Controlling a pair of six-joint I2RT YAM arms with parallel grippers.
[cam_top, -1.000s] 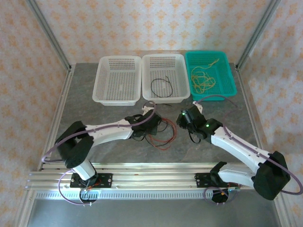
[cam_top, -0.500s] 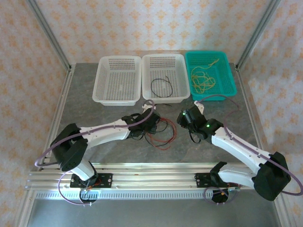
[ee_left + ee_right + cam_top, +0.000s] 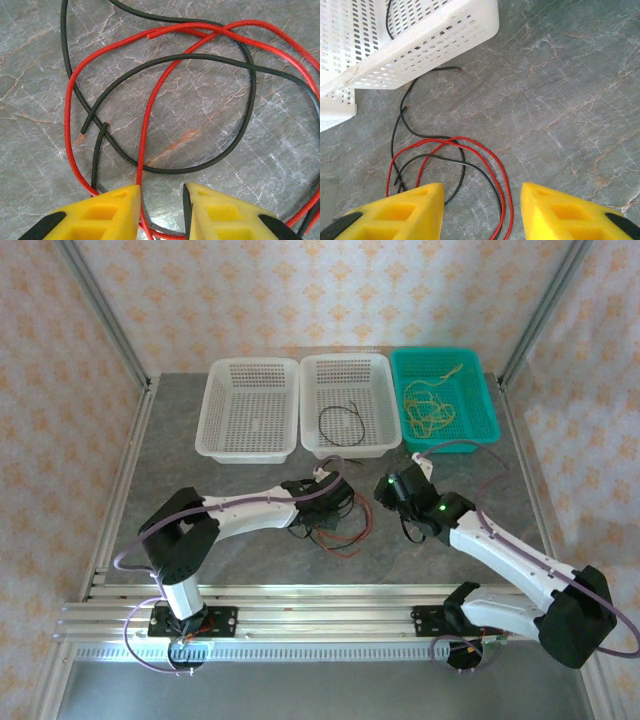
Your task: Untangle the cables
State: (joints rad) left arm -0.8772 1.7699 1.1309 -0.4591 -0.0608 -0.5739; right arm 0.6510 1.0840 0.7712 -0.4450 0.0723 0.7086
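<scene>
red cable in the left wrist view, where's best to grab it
Grip the red cable on its straight stretch inside the loop of the black cable, coming straight down with a finger each side: there it lies flat and alone between crossings.

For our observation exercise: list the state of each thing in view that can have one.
Left white perforated plastic basket: empty.
Middle white perforated plastic basket: holds one black wire loop.
Teal perforated plastic basket: holds yellow wires.
Red and black thin wires on table: tangled.
Left arm's yellow fingers: open, straddling a red wire.
Right arm's yellow fingers: open, empty.
</scene>
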